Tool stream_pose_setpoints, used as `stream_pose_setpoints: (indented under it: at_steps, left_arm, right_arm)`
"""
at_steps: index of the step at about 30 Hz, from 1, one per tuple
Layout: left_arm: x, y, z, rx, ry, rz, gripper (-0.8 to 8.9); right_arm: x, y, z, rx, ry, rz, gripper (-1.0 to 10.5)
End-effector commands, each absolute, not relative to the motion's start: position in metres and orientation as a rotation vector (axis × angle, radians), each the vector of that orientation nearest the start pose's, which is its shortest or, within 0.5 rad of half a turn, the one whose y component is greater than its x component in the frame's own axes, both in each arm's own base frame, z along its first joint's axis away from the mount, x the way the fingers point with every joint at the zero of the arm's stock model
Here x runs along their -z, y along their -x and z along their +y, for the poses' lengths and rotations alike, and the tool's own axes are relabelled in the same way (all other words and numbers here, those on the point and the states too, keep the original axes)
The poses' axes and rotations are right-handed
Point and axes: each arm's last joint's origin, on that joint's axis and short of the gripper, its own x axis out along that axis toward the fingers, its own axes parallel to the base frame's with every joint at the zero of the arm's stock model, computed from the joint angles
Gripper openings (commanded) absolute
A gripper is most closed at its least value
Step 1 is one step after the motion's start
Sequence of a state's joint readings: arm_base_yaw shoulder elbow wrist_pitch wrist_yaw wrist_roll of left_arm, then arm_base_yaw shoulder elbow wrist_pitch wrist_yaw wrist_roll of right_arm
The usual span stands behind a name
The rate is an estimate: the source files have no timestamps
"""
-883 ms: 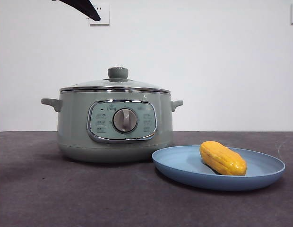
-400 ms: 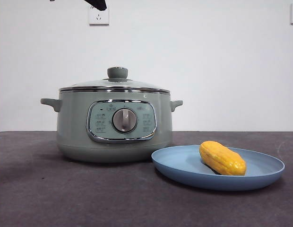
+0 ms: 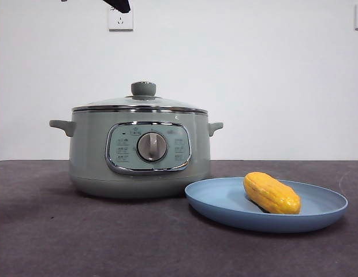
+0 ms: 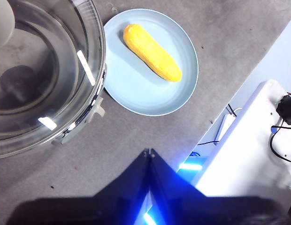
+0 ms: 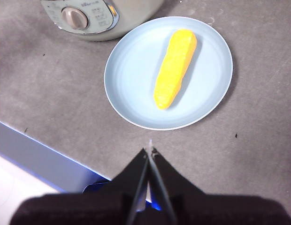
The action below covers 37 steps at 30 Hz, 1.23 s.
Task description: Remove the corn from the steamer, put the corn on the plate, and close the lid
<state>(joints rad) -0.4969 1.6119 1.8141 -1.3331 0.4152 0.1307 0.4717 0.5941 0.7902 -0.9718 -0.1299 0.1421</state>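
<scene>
The yellow-orange corn (image 3: 272,193) lies on the light-blue plate (image 3: 225,202) to the right of the sage-green steamer (image 3: 86,150). The glass lid (image 3: 143,101) with its green knob sits on the steamer. The corn (image 4: 152,51) and plate (image 4: 136,89) also show in the left wrist view beside the lid (image 4: 42,70). My left gripper (image 4: 148,153) is shut and empty, high above the table near the steamer. My right gripper (image 5: 149,151) is shut and empty, above the table in front of the plate (image 5: 131,70) and corn (image 5: 174,67).
The dark grey table (image 3: 109,236) carries only the steamer and plate. A white wall with a socket (image 3: 120,21) stands behind. A black arm tip (image 3: 118,5) shows at the top edge. White equipment with cables (image 4: 263,140) lies beyond the table edge.
The black arm tip at the top of the front view has risen and moved slightly right since a second ago. The steamer, lid, plate and corn have not moved.
</scene>
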Motion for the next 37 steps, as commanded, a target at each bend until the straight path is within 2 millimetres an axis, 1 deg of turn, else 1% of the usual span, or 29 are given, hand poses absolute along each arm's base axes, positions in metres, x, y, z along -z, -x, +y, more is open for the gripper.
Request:
stream_pose_setpoints:
  at_steps: [1, 5, 9, 13, 16, 17, 18, 19, 21, 22, 25, 26, 28, 29, 33, 37]
  left_arm:
    - [-0.389, -0.256, -0.152, 0.894, -0.162, 1.131, -0.03]
    - [-0.390, -0.258, -0.153, 0.896, -0.164, 1.103, -0.04]
    - [-0.393, -0.267, -0.153, 0.847, -0.201, 1.010, -0.04]
    - [-0.394, -0.271, -0.151, 0.835, -0.189, 0.985, -0.04]
    - [-0.396, -0.273, -0.152, 0.809, -0.122, 0.972, -0.04]
    - [-0.397, -0.276, -0.151, 0.795, -0.136, 0.944, -0.04]
    - [-0.400, -0.279, -0.149, 0.765, -0.141, 0.909, -0.04]
    - [-0.407, -0.281, -0.142, 0.712, -0.138, 0.851, -0.04]
    - [-0.424, -0.282, -0.131, 0.647, -0.134, 0.710, -0.04]
    - [-0.435, -0.280, -0.125, 0.635, -0.125, 0.620, -0.04]
    - [-0.471, -0.266, -0.110, 0.612, -0.101, 0.373, -0.04]
    - [-0.485, -0.259, -0.101, 0.592, -0.094, 0.278, -0.04]
    - [-0.503, -0.247, -0.087, 0.556, -0.088, 0.160, -0.04]
    - [-0.512, -0.238, -0.077, 0.528, -0.090, 0.102, -0.04]
    - [-0.532, -0.207, -0.044, 0.417, -0.113, 0.005, -0.04]
    - [-0.539, -0.171, -0.013, 0.276, -0.158, -0.012, -0.04]
  right_arm:
    - [-0.289, -0.087, 0.049, -0.515, 0.007, 0.813, 0.0]
    - [-0.289, -0.087, 0.049, -0.515, 0.007, 0.813, 0.0]
    - [-0.289, -0.087, 0.049, -0.515, 0.007, 0.813, 0.0]
    - [-0.289, -0.087, 0.049, -0.515, 0.007, 0.813, 0.0]
    - [-0.289, -0.087, 0.049, -0.515, 0.007, 0.813, 0.0]
    - [-0.289, -0.087, 0.049, -0.515, 0.007, 0.813, 0.0]
    - [-0.289, -0.087, 0.049, -0.515, 0.007, 0.813, 0.0]
    - [-0.289, -0.087, 0.049, -0.515, 0.007, 0.814, 0.0]
    - [-0.289, -0.087, 0.049, -0.516, 0.007, 0.814, 0.0]
    - [-0.289, -0.087, 0.049, -0.516, 0.007, 0.814, 0.0]
    - [-0.289, -0.087, 0.049, -0.515, 0.007, 0.813, 0.0]
    - [-0.289, -0.087, 0.049, -0.515, 0.007, 0.813, 0.0]
    - [-0.289, -0.087, 0.049, -0.515, 0.007, 0.814, 0.0]
    - [-0.289, -0.087, 0.049, -0.514, 0.007, 0.815, 0.0]
    - [-0.289, -0.087, 0.049, -0.515, 0.007, 0.814, 0.0]
    - [-0.289, -0.087, 0.049, -0.515, 0.007, 0.813, 0.0]
